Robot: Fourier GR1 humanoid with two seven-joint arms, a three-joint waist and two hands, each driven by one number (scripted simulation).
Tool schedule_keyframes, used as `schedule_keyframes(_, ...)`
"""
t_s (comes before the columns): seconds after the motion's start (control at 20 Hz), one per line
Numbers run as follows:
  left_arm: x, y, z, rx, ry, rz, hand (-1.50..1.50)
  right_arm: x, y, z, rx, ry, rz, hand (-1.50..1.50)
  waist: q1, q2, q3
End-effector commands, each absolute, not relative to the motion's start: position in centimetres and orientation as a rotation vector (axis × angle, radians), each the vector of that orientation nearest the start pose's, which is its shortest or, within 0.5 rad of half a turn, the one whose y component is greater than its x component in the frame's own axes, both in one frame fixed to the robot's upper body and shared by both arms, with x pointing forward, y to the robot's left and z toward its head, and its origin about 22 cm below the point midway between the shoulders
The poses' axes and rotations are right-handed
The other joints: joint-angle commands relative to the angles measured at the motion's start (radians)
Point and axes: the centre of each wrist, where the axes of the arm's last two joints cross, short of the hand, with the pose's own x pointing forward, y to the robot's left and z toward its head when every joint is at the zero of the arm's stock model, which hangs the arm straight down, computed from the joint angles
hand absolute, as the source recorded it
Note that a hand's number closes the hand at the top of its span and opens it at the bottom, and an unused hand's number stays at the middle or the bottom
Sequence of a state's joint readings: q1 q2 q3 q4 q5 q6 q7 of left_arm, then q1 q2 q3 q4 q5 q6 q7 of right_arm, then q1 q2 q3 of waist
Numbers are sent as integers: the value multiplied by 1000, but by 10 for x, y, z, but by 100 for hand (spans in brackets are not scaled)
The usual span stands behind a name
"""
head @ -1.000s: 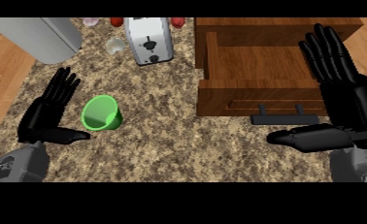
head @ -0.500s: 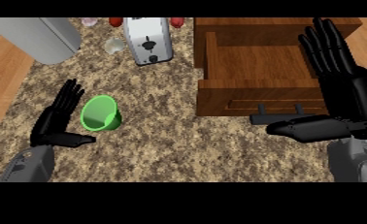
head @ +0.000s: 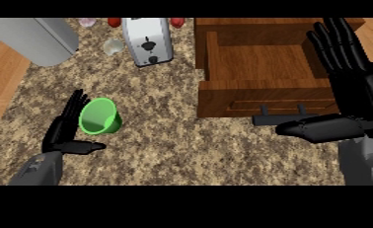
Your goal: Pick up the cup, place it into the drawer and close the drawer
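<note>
Shows green cup (head: 100,117) on the counter (head: 182,145), at 8 o'clock from the pulled-out wooden drawer (head: 255,66). Puts left robot hand (head: 64,132) just beside it at 9 o'clock, fingers straight. Has right robot hand (head: 342,71), likewise spread, masking the drawer's 3 o'clock side, thumb hiding part of the handle (head: 271,119).

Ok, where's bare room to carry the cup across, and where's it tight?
Bare counter runs from the cup to the drawer front, below the toaster. The drawer floor is bare too. Crowded: back left round the toaster, left hand beside the cup, right hand at the drawer's right side.
</note>
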State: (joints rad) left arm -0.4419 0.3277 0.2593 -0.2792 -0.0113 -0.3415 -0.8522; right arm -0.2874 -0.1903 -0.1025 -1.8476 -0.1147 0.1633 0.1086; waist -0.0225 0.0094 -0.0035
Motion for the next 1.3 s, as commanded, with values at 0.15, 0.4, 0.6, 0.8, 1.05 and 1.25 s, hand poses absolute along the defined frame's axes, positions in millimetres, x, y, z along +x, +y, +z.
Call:
schedule_keyframes(0.15, 253, 363, -134, -127, -1665, -8, -150, 271, -252, 148, 77, -2000, 272, -150, -7, 2, -1)
schedule_keyframes(0.4, 269, 343, -131, -105, -1701, -18, -150, 280, -259, 150, 100, -2020, 271, -150, -11, 7, -2)
schedule_keyframes(0.6, 272, 344, -129, -119, -1687, -31, -150, 274, -257, 152, 76, -2016, 287, -150, -21, 8, -3)
schedule_keyframes(0.8, 270, 337, -134, -171, -1694, -23, -150, 278, -258, 153, 69, -2000, 317, -150, -17, 7, -2)
schedule_keyframes(1.05, 262, 335, -140, -332, -1679, 22, -150, 274, -258, 158, 80, -1990, 300, -150, -19, 7, -4)
schedule_keyframes(1.25, 286, 322, -126, -304, -1805, -51, 150, 279, -262, 159, 66, -1994, 293, -150, -18, 9, -3)
